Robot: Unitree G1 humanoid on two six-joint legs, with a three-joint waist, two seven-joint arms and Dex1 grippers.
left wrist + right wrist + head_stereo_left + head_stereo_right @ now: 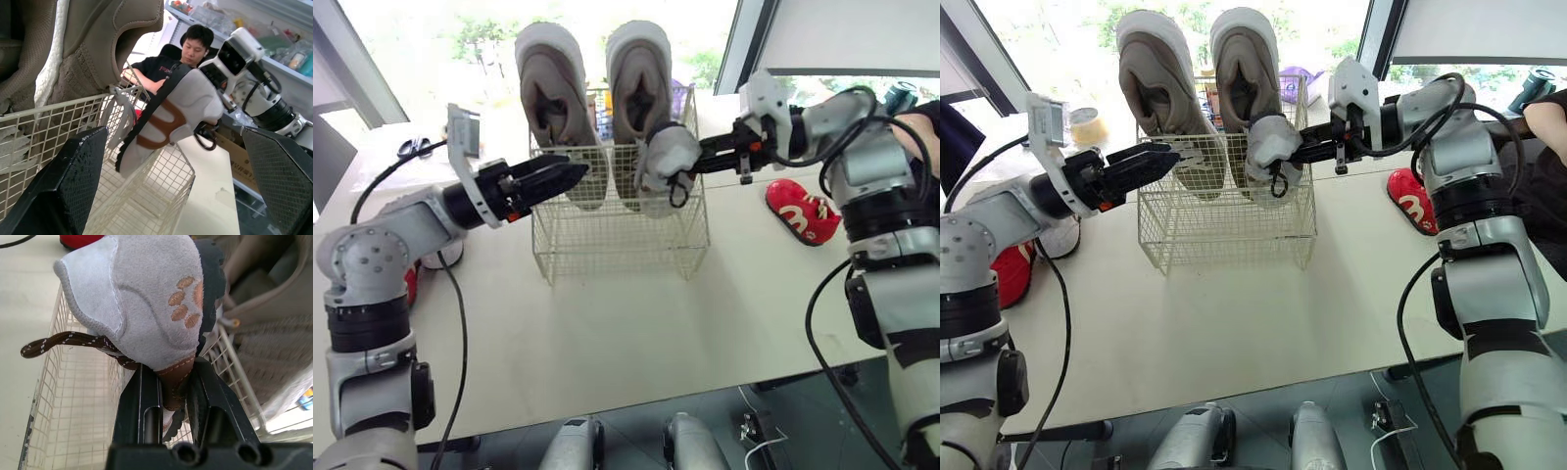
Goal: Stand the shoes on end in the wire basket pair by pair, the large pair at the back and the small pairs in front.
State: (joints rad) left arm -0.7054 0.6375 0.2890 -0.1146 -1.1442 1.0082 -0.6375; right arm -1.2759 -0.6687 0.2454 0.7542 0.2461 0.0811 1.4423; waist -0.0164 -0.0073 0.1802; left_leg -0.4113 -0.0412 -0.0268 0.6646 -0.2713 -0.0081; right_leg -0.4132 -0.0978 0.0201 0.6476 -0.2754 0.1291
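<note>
The left gripper (566,176) is held open at the left side of the wire basket (607,250), near its rim. Its two black fingers (63,181) are spread wide, and nothing is held between them. The basket is set on a pale desk (607,333). Nearer than the basket and to its left, a red object (1013,274) is partly hidden by the left arm.

The right gripper (688,168) is clamped on a small grey shoe (664,162), which is gripped at its heel end. The shoe is held tilted at the basket's front right corner, with its sole turned toward the basket's back. A brown lace (58,341) is left hanging loose. Whether the shoe touches the wire cannot be told.

At the back of the basket a large beige pair (558,98) is stood on end, side by side, rising well above the rim. A red shoe (803,211) is laid on the desk to the basket's right, apart from it. Beyond the basket a person (156,68) in a dark top is seated.
</note>
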